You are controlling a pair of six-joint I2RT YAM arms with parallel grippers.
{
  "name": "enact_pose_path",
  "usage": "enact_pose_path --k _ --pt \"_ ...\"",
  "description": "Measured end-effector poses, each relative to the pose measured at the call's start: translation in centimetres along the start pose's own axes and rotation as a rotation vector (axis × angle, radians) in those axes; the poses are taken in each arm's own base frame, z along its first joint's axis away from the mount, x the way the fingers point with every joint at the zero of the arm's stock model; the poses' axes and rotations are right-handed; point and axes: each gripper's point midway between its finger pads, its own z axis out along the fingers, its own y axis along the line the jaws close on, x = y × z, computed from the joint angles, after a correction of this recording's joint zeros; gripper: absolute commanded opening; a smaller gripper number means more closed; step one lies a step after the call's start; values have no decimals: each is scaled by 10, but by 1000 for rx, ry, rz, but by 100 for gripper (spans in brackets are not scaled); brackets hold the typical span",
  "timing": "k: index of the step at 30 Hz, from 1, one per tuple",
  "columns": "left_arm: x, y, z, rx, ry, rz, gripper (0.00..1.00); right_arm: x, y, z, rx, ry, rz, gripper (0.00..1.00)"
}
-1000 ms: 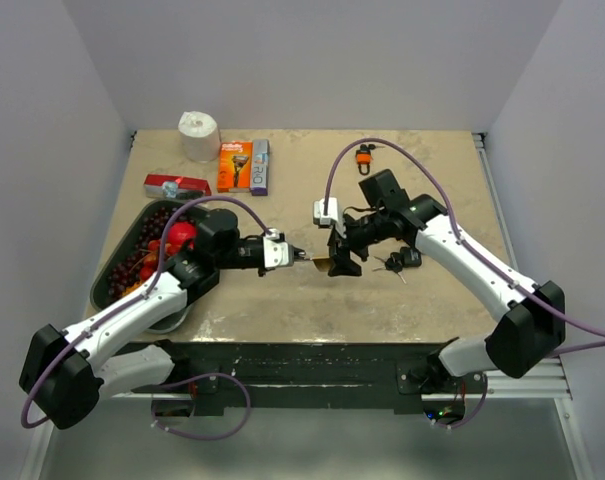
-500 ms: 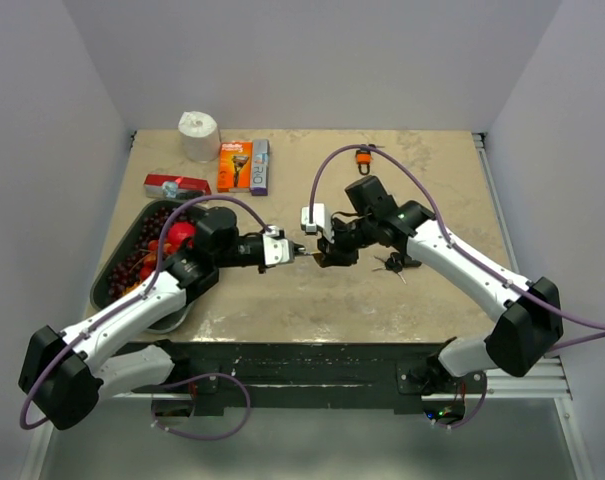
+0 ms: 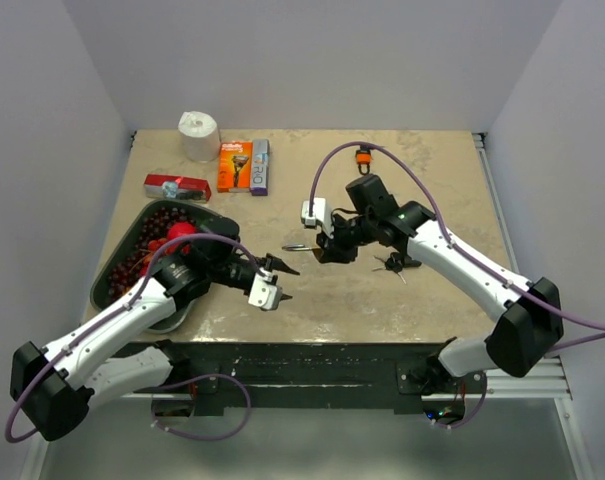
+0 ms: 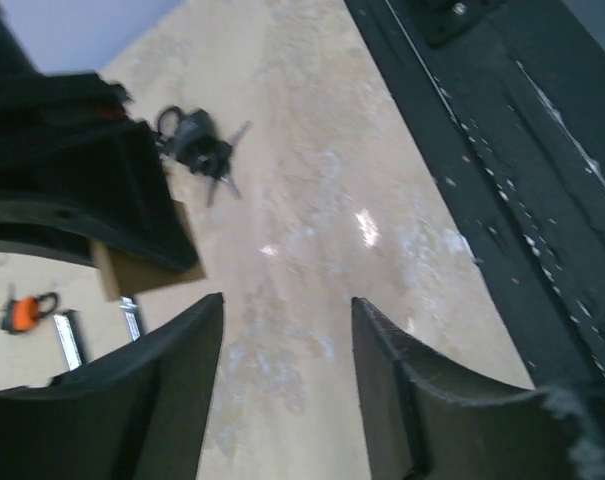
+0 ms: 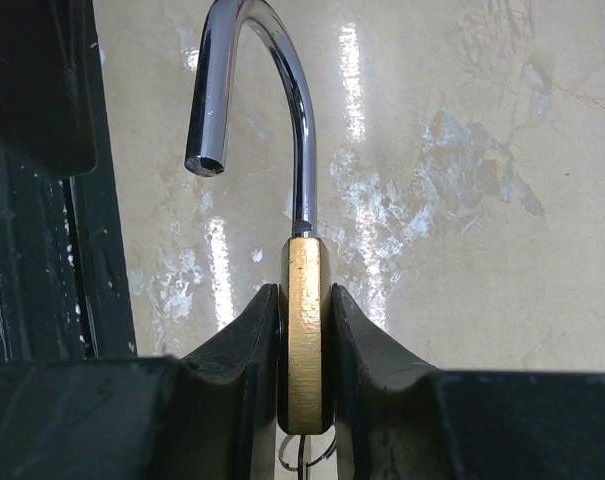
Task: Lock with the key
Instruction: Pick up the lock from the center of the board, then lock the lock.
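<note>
A brass padlock [image 5: 304, 330] with its steel shackle [image 5: 282, 70] swung open is clamped flat between the pads of my right gripper [image 5: 304, 295], above the table. A thin key ring [image 5: 307, 458] peeks out under the lock body; the key itself is hidden. From above, the right gripper [image 3: 327, 248] holds the padlock [image 3: 300, 246] at mid-table. My left gripper [image 3: 284, 281] is open and empty, a short way to the lock's near left. The left wrist view shows the left gripper [image 4: 287, 300] over bare table, with the brass padlock [image 4: 132, 272] ahead.
A bunch of black-headed keys [image 3: 393, 263] lies right of the lock. An orange padlock [image 3: 364, 157] sits at the back. A dark tray [image 3: 117, 262] of red fruit is at the left, with a red packet [image 3: 177, 186], an orange box [image 3: 242, 166] and a paper roll [image 3: 198, 135] behind it.
My right gripper closed on the padlock. My left gripper then let go, opened and drew back toward the near left.
</note>
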Motion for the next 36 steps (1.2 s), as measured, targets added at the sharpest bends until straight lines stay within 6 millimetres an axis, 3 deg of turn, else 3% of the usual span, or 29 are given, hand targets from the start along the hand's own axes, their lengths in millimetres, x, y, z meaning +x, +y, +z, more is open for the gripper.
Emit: enact_pose_path --k 4,6,10,14,17,20,23,28,33,36 --pt "15 -21 -2 85 58 -57 50 -7 0 -4 11 -24 -10 0" --pt "15 -23 -6 92 63 -78 59 -13 1 -9 16 -46 -24 0" --pt "5 5 -31 -61 36 -161 67 -24 3 -21 41 -87 -58 0" --pt "-25 42 -59 -267 -31 -128 71 -24 5 -24 49 -100 -78 0" --pt "-40 56 -64 -318 -77 -105 76 -20 5 -22 43 -91 -75 0" --pt "-32 62 -56 -307 -74 -124 76 -20 6 -20 37 -88 -72 0" --pt "-20 56 -40 -257 -50 -141 70 -20 7 -19 30 -91 -71 0" --pt "-11 22 -15 -103 -6 -74 50 -22 9 -19 13 -98 -69 0" --pt "25 -8 -16 -22 119 -35 46 -25 12 -20 0 -109 -70 0" --pt "34 -7 -23 -36 147 -60 47 -26 13 -19 -8 -113 -70 0"
